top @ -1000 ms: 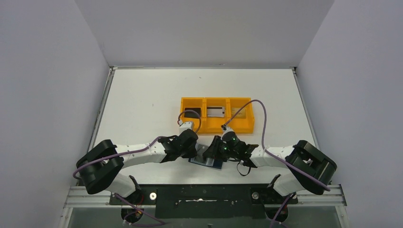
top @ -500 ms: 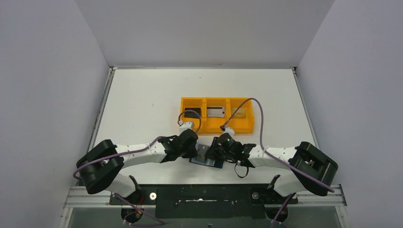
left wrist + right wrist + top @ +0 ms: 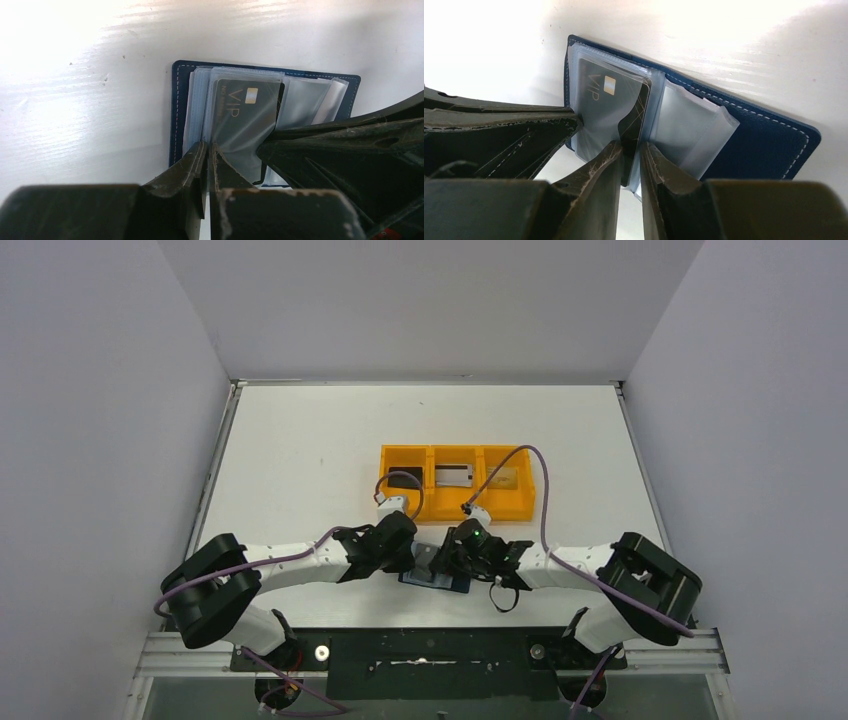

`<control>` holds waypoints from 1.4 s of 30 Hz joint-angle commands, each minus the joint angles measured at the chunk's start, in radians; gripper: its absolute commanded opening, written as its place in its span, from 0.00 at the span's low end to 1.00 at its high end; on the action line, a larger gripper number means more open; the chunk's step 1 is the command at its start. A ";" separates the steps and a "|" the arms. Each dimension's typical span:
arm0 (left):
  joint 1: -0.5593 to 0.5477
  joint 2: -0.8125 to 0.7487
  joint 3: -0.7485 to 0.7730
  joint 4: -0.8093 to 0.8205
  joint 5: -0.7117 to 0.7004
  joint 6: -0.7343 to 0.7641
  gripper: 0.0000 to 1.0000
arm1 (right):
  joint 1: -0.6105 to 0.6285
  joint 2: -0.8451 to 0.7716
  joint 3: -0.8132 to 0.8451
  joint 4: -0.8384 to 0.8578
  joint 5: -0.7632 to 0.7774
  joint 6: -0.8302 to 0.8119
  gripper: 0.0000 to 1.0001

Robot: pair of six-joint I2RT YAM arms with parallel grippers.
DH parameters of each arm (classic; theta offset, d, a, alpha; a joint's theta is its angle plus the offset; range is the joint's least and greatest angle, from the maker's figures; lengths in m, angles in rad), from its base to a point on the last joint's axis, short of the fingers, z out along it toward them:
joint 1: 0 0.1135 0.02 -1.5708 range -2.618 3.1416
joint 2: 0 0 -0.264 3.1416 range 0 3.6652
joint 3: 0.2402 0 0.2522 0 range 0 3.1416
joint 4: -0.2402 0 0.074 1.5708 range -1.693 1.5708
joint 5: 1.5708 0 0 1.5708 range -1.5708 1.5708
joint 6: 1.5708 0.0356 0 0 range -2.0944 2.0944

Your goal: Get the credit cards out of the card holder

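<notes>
The navy card holder (image 3: 436, 583) lies open on the table near the front edge, between both grippers. Its navy cover (image 3: 176, 110) (image 3: 769, 145) carries clear plastic sleeves. A black credit card (image 3: 240, 107) (image 3: 636, 120) marked VIP sits in one sleeve, its lower corner sticking out. My left gripper (image 3: 207, 146) (image 3: 412, 562) is shut on the sleeve's near edge. My right gripper (image 3: 631, 146) (image 3: 447, 562) is closing around the card's bare corner beside the sleeve edge.
An orange three-compartment tray (image 3: 500, 512) stands just beyond the grippers, with a black card (image 3: 397, 480), a silver card (image 3: 453, 476) and a gold-tan card (image 3: 505, 478) in it. The other gripper's fingers (image 3: 340, 150) (image 3: 499, 130) crowd each wrist view.
The right arm has edged left toward the holder and its jaws have narrowed a little on the card. The left arm has stayed put, still shut.
</notes>
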 commanded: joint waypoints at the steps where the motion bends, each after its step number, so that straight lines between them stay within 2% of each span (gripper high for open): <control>1: -0.007 0.043 -0.014 -0.076 0.038 0.014 0.04 | 0.019 0.042 0.048 0.023 0.027 0.003 0.20; 3: -0.009 0.042 -0.017 -0.075 0.038 0.014 0.04 | 0.024 0.046 0.052 0.016 0.033 0.002 0.15; 6: -0.009 0.041 -0.020 -0.079 0.032 0.012 0.04 | 0.027 0.034 0.052 0.004 0.045 0.001 0.01; 7: -0.009 0.039 -0.020 -0.084 0.026 0.011 0.04 | 0.027 0.023 0.049 -0.005 0.050 0.004 0.00; 15: -0.007 0.031 -0.027 -0.111 -0.007 0.000 0.04 | -0.030 -0.098 -0.043 0.030 -0.003 0.006 0.00; 22: -0.008 0.033 -0.028 -0.099 0.002 -0.003 0.04 | -0.060 -0.111 -0.078 0.063 -0.052 0.019 0.00; 25: -0.009 0.034 -0.029 -0.088 0.016 0.001 0.04 | -0.059 -0.089 -0.074 0.103 -0.059 0.030 0.11; 31: -0.009 0.034 -0.025 -0.088 0.022 0.005 0.04 | -0.059 -0.010 -0.033 0.135 -0.062 0.040 0.23; 40: -0.009 0.030 -0.027 -0.083 0.030 0.008 0.04 | -0.057 0.040 -0.040 0.195 -0.086 0.038 0.26; 42: -0.009 0.032 -0.028 -0.077 0.034 0.009 0.04 | -0.044 0.054 -0.016 0.162 -0.072 0.027 0.28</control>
